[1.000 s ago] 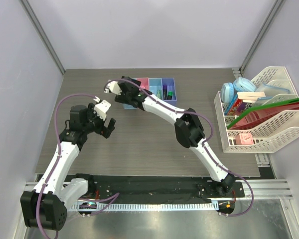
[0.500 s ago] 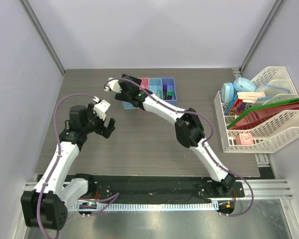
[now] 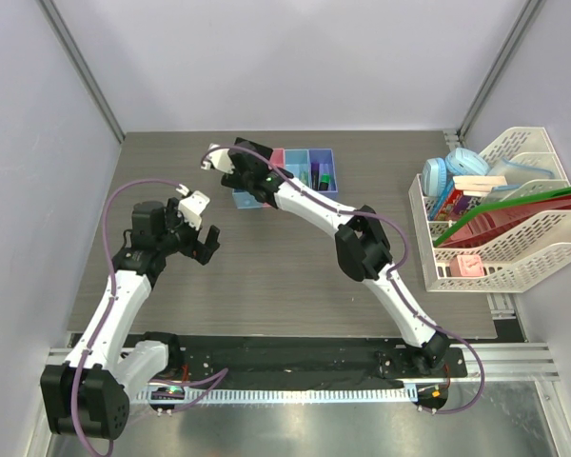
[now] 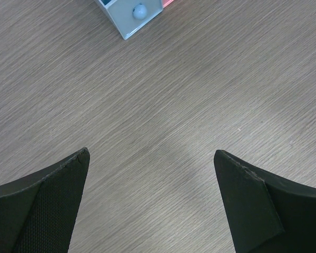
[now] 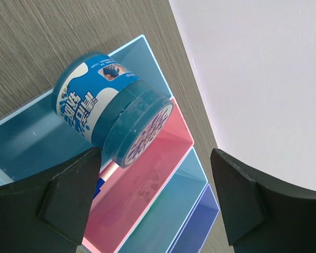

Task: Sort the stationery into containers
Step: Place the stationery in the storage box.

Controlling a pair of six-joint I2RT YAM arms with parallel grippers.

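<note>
The containers (image 5: 163, 174) form a joined row of blue, pink, light blue and purple bins, seen in the top view (image 3: 300, 164) at the table's back. A round blue tub with a white label (image 5: 102, 116) lies on its side in the blue bin, its cap leaning over the wall to the pink bin. A white marker with a blue cap (image 5: 101, 178) lies in the pink bin. My right gripper (image 5: 154, 153) (image 3: 230, 164) hangs open over the bins, holding nothing. My left gripper (image 4: 151, 152) (image 3: 198, 228) is open above bare table, left of the bins.
A white mesh rack (image 3: 514, 249) with books, folders and blue headphones stands at the right edge. The purple bin holds a few dark and green items (image 3: 317, 177). Grey walls close in the table's left and back sides.
My right gripper has drawn slightly up and back, uncovering more of the blue bin's near corner. The left arm has barely moved.
</note>
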